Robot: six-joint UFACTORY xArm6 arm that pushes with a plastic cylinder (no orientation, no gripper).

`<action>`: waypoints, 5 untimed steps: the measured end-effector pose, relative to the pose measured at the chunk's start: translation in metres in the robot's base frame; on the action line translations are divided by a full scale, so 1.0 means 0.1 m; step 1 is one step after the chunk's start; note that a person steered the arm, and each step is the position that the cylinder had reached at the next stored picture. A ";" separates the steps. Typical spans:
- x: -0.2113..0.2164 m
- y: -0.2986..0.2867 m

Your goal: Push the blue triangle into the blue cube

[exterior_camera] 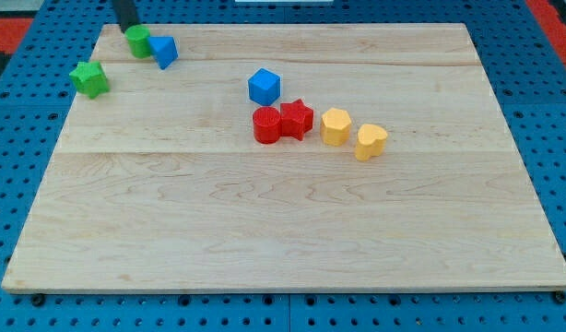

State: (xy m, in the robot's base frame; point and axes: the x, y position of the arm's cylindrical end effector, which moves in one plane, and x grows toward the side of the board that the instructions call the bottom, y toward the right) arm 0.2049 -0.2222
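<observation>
Upper left, my tip (pixel 129 29) sits behind the green block (pixel 138 41), which touches the blue triangle (pixel 163 51); the triangle's point aims toward the frame's bottom, well apart from the blue cube (pixel 264 86). There is a hand on this rig.

tip: my tip (pixel 129 29) at view's top left, touching green cylinder (pixel 138 41)
blue triangle (pixel 163 51): touching that cylinder's right
blue cube (pixel 264 86): mid-board, well apart, just above red cylinder (pixel 266 124)
green star (pixel 89 78): left edge

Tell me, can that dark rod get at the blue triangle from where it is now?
Probably not directly: my tip sits at the view's top left, and the green block stands between it and the blue triangle; it must go round.
</observation>
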 end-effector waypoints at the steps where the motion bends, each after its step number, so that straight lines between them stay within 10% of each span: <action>1: 0.03 0.01; 3: 0.05 -0.39; 5: 0.36 0.41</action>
State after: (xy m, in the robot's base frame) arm 0.2412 -0.1809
